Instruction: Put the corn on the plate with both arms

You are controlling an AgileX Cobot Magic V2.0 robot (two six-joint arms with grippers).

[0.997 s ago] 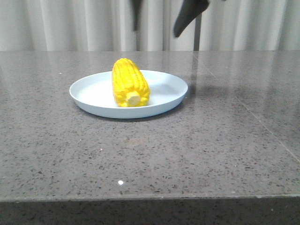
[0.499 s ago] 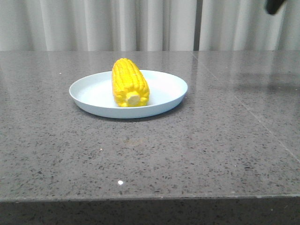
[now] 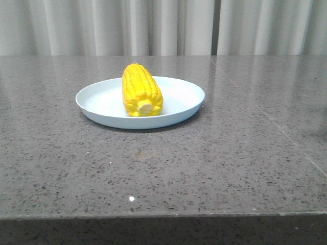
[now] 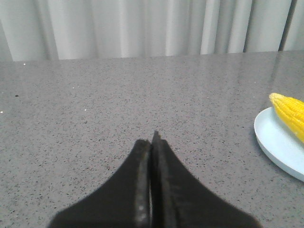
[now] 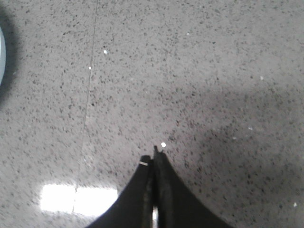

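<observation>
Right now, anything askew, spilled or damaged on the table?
Nothing stands out. The corn lies whole on the plate, inside the rim. Left gripper and right gripper are shut, empty, clear of it.

Left wrist view: plate (image 4: 280, 147) cut off at the 3 o'clock edge, only its near-side arc shows; corn (image 4: 289, 111) cropped too, tip only, stub end out of frame. Right wrist view: plate reduced to a pale sliver at the 9 o'clock edge. Front view: corn hides the plate floor behind it. Both grippers' bases (image 4: 151, 142) (image 5: 153, 159) run off at 6 o'clock.
</observation>
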